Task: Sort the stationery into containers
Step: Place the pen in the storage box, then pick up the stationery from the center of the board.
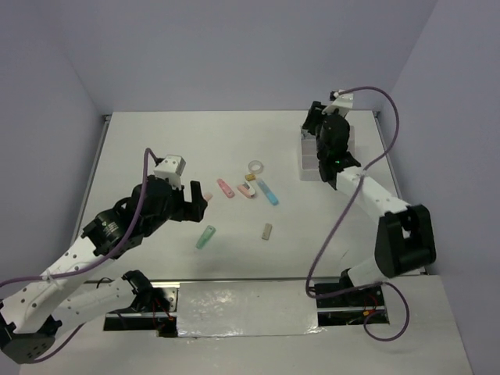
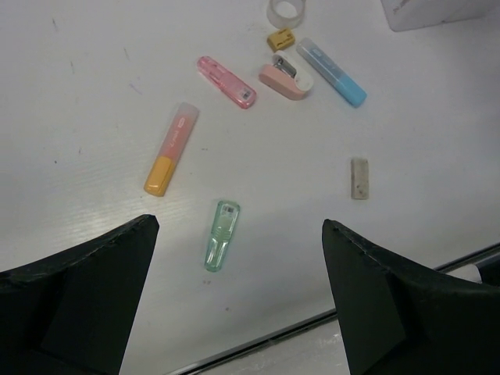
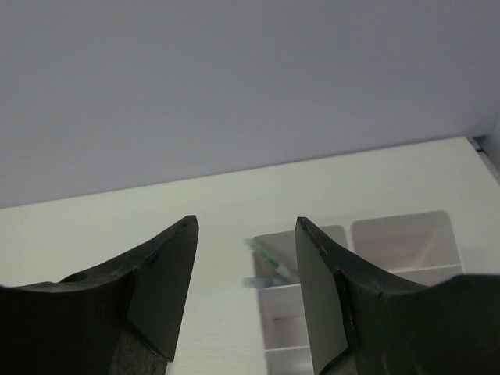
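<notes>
Loose stationery, flat, scattered; divided box (image 3: 402, 234) well apart to the right.
Orange stick (image 2: 171, 150), green stick (image 2: 221, 234), pink stick (image 2: 226, 81), blue stick (image 2: 332, 72) and tan block (image 2: 359, 178) lie apart; white tape ring (image 2: 286, 11) lies beyond. The translucent box holds slanted teal pens (image 3: 269, 264), blurred.

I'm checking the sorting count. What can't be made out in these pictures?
Box contents: top view, the right gripper and its arm cover most compartments.
Teal pens: right wrist view, blurred, so their number is unclear.
Tape ring: left wrist view, cut off by the top edge.
Box again: left wrist view, only a corner shows.
</notes>
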Robot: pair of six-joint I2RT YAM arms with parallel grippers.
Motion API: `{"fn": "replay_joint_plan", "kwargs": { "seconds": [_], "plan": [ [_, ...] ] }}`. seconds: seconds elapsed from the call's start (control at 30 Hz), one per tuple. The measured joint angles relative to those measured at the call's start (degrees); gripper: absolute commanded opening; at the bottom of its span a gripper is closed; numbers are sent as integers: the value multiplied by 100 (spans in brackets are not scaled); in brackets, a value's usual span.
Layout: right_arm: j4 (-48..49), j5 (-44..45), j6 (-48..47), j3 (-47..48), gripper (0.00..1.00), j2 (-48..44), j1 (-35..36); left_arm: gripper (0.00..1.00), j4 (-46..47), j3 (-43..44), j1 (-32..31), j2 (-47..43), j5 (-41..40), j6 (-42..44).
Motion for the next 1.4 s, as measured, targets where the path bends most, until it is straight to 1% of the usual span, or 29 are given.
{"fn": "replay_joint_plan", "kwargs": {
  "seconds": [0.1, 0.13, 0.17, 0.2, 0.23, 0.3, 0.4, 0.5, 0.6, 0.67, 0.7, 0.73, 0.77, 0.87, 0.93, 1.13, 1.27, 1.4],
  "plan": [
    [-1045, -448, 177, 337, 62, -737, 162, 99, -109, 7, 0, 232, -240, -195],
    [-1471, -621, 219, 553, 73, -885, 260, 99, -168, 17, 2, 337, -321, -258],
    [-1805, -789, 254, 713, 74, -999, 374, 99, -245, 50, 0, 446, -391, -361],
    [-2090, -931, 275, 793, 90, -1108, 514, 99, -302, 85, 0, 555, -442, -411],
    [-2382, -1086, 328, 793, 100, -1235, 717, 99, -337, 116, 2, 649, -472, -494],
    [-2970, -1150, 442, 684, 100, -1434, 1235, 99, -378, 151, 2, 761, -527, -599],
    [-3853, -1049, 885, 442, 100, -1484, 2124, 99, -538, 210, 2, 780, -686, -767],
    [-4586, -892, 1261, 92, 98, -1436, 2800, 99, -748, 376, 7, 780, -876, -820],
    [-5237, -787, 1729, -107, 91, -1366, 3128, 99, -802, 498, 15, 702, -898, -651],
    [-5504, -640, 2122, -208, 84, -1322, 3228, 99, -754, 468, 15, 555, -859, -503],
    [-5593, -533, 2339, -273, 80, -1309, 3279, 99, -664, 387, 15, 433, -848, -461],
    [-5615, -385, 2557, -387, 71, -1309, 3351, 99, -603, 295, 26, 326, -822, -417],
    [-5648, -291, 2750, -516, 68, -1316, 3429, 99, -566, 177, 55, 208, -761, -369],
    [-5615, -177, 3300, -1045, 66, -1316, 3611, 99, -566, -31, 151, 50, -632, -339],
    [-5678, -184, 3526, -1178, 65, -1156, 3652, 99, -555, -87, 181, 52, -584, -326],
    [-5565, -164, 3952, -1139, 62, -140, 3768, 99, -479, -146, 184, 138, -365, -197],
    [-5528, -162, 4105, -1102, 60, 186, 3781, 99, -481, -149, 186, 229, -352, -192],
    [-5348, -168, 4186, -1019, 56, 374, 3794, 99, -479, -149, 186, 216, -299, -186]
  ]
}}
